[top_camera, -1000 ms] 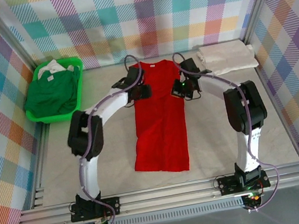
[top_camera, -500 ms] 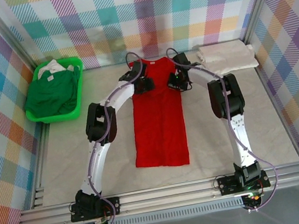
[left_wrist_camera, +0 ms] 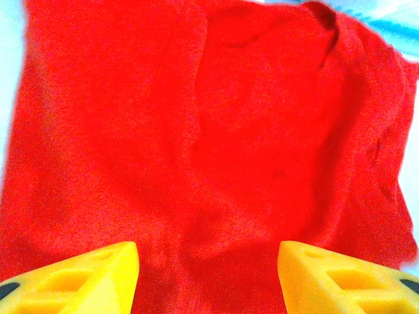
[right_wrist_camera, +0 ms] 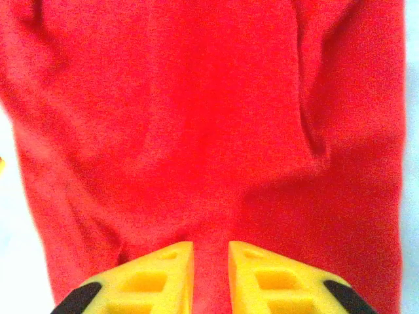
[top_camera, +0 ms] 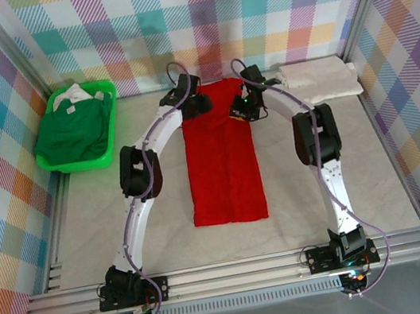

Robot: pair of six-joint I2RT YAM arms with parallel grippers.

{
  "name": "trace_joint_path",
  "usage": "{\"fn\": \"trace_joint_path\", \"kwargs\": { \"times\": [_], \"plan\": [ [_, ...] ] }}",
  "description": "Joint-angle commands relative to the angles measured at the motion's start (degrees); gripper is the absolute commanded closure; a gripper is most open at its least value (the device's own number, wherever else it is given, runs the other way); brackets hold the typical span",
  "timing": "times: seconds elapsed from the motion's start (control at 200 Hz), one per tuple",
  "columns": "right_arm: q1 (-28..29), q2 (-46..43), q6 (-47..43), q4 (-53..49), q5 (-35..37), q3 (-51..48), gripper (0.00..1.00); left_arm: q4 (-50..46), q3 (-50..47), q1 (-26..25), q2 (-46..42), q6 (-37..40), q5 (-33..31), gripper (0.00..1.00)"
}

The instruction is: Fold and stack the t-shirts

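The red t-shirt (top_camera: 223, 163) lies flat on the pale worktop (top_camera: 373, 170) as a long, narrow strip with straight sides, and its sleeves are out of sight. Both tools sit over its far end, the left tool (top_camera: 199, 104) at the strip's left side and the right tool (top_camera: 240, 108) at its right side.

In the left wrist view the cloth under and ahead of the left tool is soft and matt. A shallow ridge runs away from the tool near the middle, and the edge off to its right is ruffled. At the far right a dark curved fold may be the neckline, but blur keeps it unclear. The yellow fingers (left_wrist_camera: 98, 275) are blocky and cut off by the bottom edge. They stand spread wide, with flat cloth showing between them.

In the right wrist view the cloth is smoother, with one long crease ahead and to the right. The yellow fingers (right_wrist_camera: 150, 275) stand a narrow slit apart, with red showing in the slit. Whether they nip any cloth cannot be told.

Just to the right of the right tool lies the cream t-shirt (top_camera: 318, 78), folded into a thick rectangle. Well to the left of the left tool, the dark green t-shirt (top_camera: 69, 132) is bunched in a glossy green basket (top_camera: 70, 164). It half hides a pale cloth (top_camera: 71, 95) behind it.
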Motion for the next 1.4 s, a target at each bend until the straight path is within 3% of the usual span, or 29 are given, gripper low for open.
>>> {"fn": "trace_joint_path", "kwargs": {
  "times": [0.0,0.07,0.18,0.29,0.41,0.58,0.835,1.395],
  "plan": [
    [1.66,-19.07,0.21,2.21,-4.11,-13.64,0.7,5.66,-21.79,-1.66,-24.92,3.7,0.13,0.38],
    [2.88,-30.02,-0.09,6.24,-3.78,-26.78,0.64,15.33,-43.18,-3.11,-40.86,3.56,1.01,0.36],
    [4.98,-47.85,1.91,13.76,-5.29,-50.72,0.59,12.47,-64.37,-3.43,-58.03,0.61,6.47,0.33],
    [7.92,-60.92,5.03,11.69,-7.1,-66.32,0.54,6.69,-79.9,-4.03,-68.7,-1.56,13.76,0.34],
    [8.54,-68.28,9.56,10.82,-8.95,-75.56,0.52,5.81,-90.72,-7.56,-74.05,-6.3,19.75,0.34],
    [8.62,-71.28,11.67,12.88,-8.43,-80.77,0.52,4.59,-94.14,-13.05,-76.01,-9.68,19.28,0.35],
    [9.11,-68.51,12.18,19.14,-8.94,-84.08,0.51,12.17,-100.65,-14.25,-74.66,-12.03,19.12,0.38],
    [10.3,-66.23,12.26,23.54,-8.11,-86.78,0.51,19.09,-98.56,-16.38,-66.72,-11.49,17.75,0.53]
  ]
}}
